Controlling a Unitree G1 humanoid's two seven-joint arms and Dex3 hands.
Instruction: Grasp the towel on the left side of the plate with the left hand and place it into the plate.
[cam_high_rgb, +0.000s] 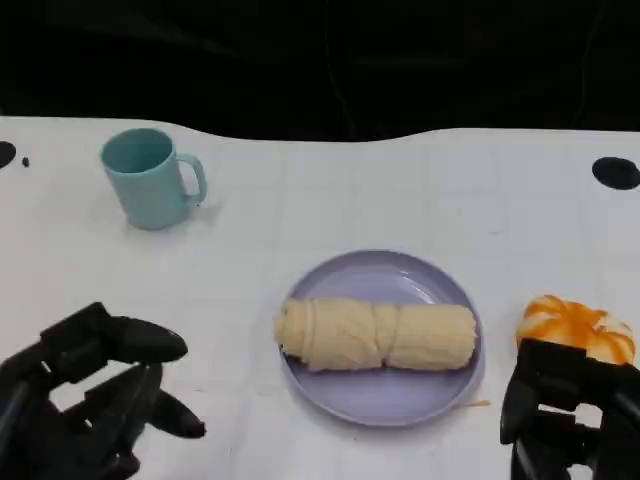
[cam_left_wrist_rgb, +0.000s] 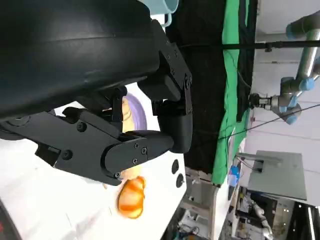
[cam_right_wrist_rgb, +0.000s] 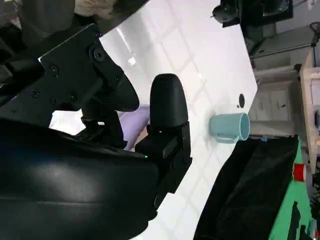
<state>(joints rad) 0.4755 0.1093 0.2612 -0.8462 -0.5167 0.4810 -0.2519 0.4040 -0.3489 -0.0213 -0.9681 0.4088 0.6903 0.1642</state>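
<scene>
A teal mug (cam_high_rgb: 150, 178) stands upright at the far left of the white table (cam_high_rgb: 420, 190), handle to the right, and an orange striped object (cam_high_rgb: 577, 328) lies right of the plate, just beyond the right hand (cam_high_rgb: 565, 420). The lavender plate (cam_high_rgb: 385, 399) holds the rolled cream towel (cam_high_rgb: 377, 335), long axis left to right. The left hand (cam_high_rgb: 95, 395) sits near left with fingers spread, holding nothing. The right hand's fingers curl in, empty.

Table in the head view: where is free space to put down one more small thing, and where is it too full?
Free: the bare table between the cup and the plate, and behind the plate. Crowded: the plate, filled by the rolled towel; the near right, where the orange object meets the right hand; the near left, under the left hand.
</scene>
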